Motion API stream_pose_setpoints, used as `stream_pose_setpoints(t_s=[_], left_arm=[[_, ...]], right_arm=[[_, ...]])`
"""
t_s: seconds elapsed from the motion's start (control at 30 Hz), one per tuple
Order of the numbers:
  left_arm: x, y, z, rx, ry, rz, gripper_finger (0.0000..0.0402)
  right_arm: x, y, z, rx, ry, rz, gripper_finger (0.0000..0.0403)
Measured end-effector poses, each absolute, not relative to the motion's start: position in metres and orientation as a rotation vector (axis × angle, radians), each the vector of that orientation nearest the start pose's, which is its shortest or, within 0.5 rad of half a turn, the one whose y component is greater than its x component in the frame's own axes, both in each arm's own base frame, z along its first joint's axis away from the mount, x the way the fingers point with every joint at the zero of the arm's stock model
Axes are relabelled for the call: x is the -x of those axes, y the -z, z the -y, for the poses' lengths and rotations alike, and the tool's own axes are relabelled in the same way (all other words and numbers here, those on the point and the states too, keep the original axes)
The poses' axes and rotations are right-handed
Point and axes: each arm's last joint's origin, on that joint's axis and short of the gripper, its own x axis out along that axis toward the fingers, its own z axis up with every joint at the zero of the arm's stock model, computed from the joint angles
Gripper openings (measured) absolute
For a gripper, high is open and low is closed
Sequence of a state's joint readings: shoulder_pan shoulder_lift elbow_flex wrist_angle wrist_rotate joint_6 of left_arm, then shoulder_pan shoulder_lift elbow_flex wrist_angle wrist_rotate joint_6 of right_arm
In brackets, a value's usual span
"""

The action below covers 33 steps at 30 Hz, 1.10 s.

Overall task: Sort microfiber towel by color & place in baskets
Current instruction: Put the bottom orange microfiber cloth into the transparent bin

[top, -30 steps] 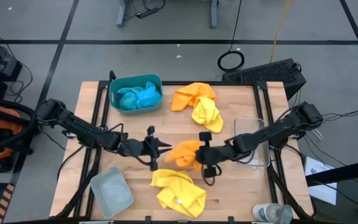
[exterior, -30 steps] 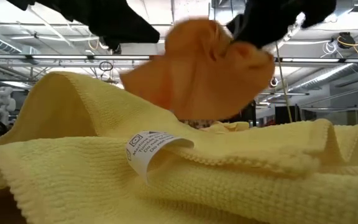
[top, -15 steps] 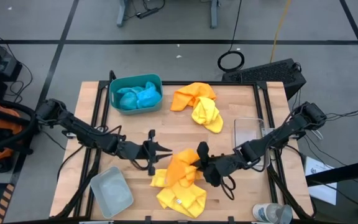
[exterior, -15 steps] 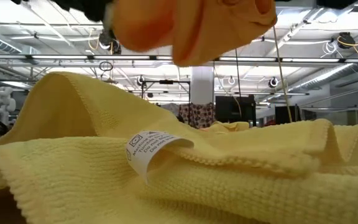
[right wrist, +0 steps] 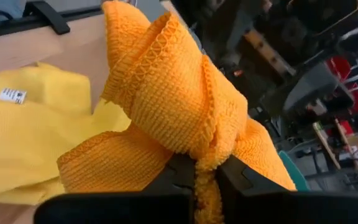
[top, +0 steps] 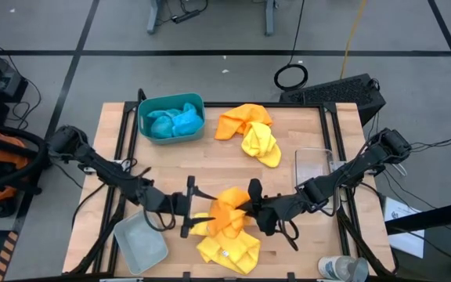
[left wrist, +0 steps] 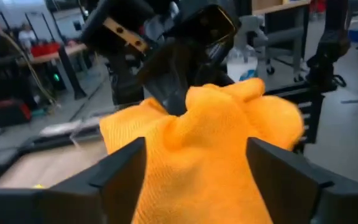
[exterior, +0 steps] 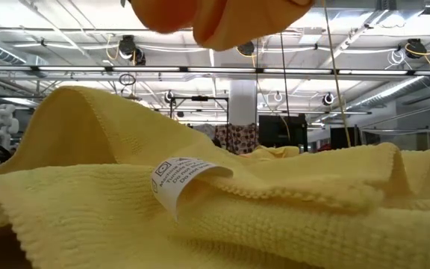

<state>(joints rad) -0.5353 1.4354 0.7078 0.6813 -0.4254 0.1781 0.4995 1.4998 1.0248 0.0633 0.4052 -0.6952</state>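
right gripper [top: 250, 205] pinching orange towel [top: 229, 211] | left gripper [top: 192, 217] spread beside | yellow towel [top: 225, 247] beneath

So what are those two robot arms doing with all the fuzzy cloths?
They are sorting towels by colour into baskets. The right gripper is pinching an orange towel and holding it up over a yellow towel near the front of the table. The left gripper is open and pointed at that same orange towel. The blue towels already lie in the teal basket. Another orange towel and yellow towel wait on the table.
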Motion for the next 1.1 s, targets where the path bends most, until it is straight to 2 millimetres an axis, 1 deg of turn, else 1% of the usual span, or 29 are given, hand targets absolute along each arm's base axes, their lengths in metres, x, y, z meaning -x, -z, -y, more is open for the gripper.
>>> stream_pose_setpoints(t_s=[0.13,0.27,0.4,0.6,0.7,0.87,0.93,1.0,1.03,1.1], left_arm=[[-0.276,-0.231,0.149,-0.318,0.102,0.032,0.032],[-0.286,-0.223,0.151,-0.396,0.083,0.067,0.0326],[-0.297,-0.222,0.151,-0.402,0.073,0.067,0.0327],[-0.312,-0.216,0.145,-0.384,0.113,0.057,0.0327],[-0.317,-0.215,0.142,-0.39,0.105,0.057,0.0327],[-0.322,-0.22,0.14,-0.432,0.115,0.076,0.0326],[-0.323,-0.221,0.14,-0.441,0.148,0.085,0.0318],[-0.323,-0.221,0.139,-0.442,0.188,0.094,0.0297],[-0.323,-0.22,0.139,-0.444,0.199,0.091,0.028],[-0.323,-0.219,0.139,-0.451,0.202,0.082,0.0236]], right_arm=[[-0.299,-0.273,-0.152,0.855,-0.281,-0.272,0.0013],[-0.299,-0.274,-0.153,0.861,-0.307,-0.254,0.0013],[-0.299,-0.276,-0.153,0.852,-0.3,-0.239,0.0013],[-0.301,-0.28,-0.154,0.865,-0.289,-0.197,0.0013],[-0.301,-0.281,-0.154,0.871,-0.286,-0.187,0.0013],[-0.302,-0.282,-0.153,0.851,-0.274,-0.177,0.0013],[-0.303,-0.283,-0.152,0.845,-0.271,-0.169,0.0014],[-0.303,-0.285,-0.152,0.808,-0.261,-0.157,0.0016],[-0.303,-0.285,-0.152,0.774,-0.254,-0.152,0.0019],[-0.304,-0.287,-0.151,0.7,-0.238,-0.149,0.0029]])
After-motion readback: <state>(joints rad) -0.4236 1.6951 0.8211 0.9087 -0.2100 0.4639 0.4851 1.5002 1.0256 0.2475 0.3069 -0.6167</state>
